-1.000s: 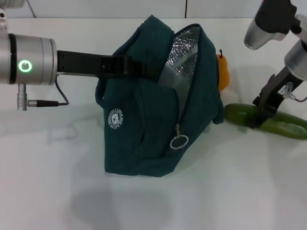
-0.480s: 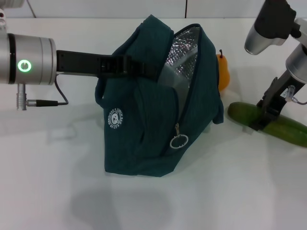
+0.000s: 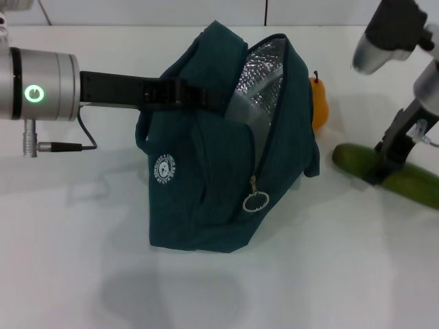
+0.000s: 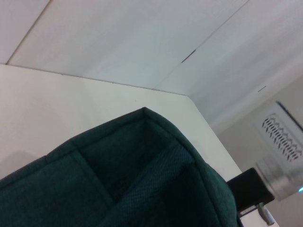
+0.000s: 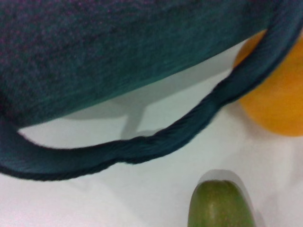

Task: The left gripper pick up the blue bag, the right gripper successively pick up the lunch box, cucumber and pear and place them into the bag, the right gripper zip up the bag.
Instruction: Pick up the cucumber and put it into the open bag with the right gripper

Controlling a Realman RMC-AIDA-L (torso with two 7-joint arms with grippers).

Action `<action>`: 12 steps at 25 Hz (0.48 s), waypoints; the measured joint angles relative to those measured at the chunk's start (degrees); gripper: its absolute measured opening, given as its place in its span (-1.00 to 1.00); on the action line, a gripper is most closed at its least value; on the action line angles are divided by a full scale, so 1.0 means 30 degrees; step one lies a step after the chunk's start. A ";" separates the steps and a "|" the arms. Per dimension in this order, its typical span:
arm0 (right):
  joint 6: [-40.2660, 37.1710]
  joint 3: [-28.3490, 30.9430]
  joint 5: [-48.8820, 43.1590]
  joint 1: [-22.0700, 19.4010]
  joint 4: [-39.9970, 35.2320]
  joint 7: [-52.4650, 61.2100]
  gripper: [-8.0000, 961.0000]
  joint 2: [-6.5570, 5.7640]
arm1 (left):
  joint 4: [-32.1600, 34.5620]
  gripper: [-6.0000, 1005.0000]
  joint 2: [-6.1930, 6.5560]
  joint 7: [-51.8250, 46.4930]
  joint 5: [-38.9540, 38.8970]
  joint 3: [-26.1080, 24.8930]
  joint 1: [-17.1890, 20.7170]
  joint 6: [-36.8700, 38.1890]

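The blue bag (image 3: 206, 185) stands in the middle of the white table, its mouth open and its silver lining (image 3: 264, 72) showing. My left gripper (image 3: 199, 96) reaches in from the left and is shut on the bag's top edge. The left wrist view shows the bag's fabric (image 4: 142, 179). To the right of the bag lies the cucumber (image 3: 353, 161), with my right gripper (image 3: 383, 171) part open across its middle. The pear (image 3: 319, 103) stands behind the bag's right side, and the right wrist view shows the pear (image 5: 279, 94) next to the cucumber's tip (image 5: 220, 203). The lunch box is out of view.
A loop handle (image 5: 180, 137) of the bag hangs between the bag's wall and the cucumber tip. The metal zipper ring (image 3: 256, 201) dangles on the bag's front. A bare stretch of white table (image 3: 309, 288) lies in front of the bag.
My right gripper has shifted to the right and the cucumber has moved with it, away from the bag. The left arm and the bag have stayed still.
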 joint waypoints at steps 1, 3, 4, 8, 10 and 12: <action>-0.0254 0.0137 -0.0011 -0.0079 -0.0310 0.0094 0.32 -0.0069 | 0.0001 -0.92 0.0005 0.0000 0.0001 -0.0002 0.0001 0.0004; -0.0949 0.0703 -0.0028 -0.0250 -0.1077 0.0214 0.32 -0.0230 | 0.0000 -0.92 0.0010 0.0001 0.0001 -0.0011 0.0001 0.0021; -0.1309 0.1142 -0.0026 -0.0322 -0.1446 0.0224 0.32 -0.0301 | 0.0001 -0.92 0.0012 0.0000 0.0002 -0.0019 0.0009 0.0025; -0.2712 0.3271 -0.0038 -0.0590 -0.3301 0.0253 0.31 -0.0693 | 0.0054 -0.92 0.0019 0.0000 0.0001 -0.0034 0.0021 0.0033; -0.3324 0.4399 -0.0048 -0.0728 -0.4390 0.0305 0.32 -0.0923 | 0.0099 -0.92 0.0018 0.0001 0.0001 -0.0033 0.0023 0.0049; -0.3964 0.5643 -0.0031 -0.0812 -0.5557 0.0415 0.32 -0.1151 | 0.0113 -0.92 0.0019 0.0001 0.0000 -0.0034 0.0020 0.0060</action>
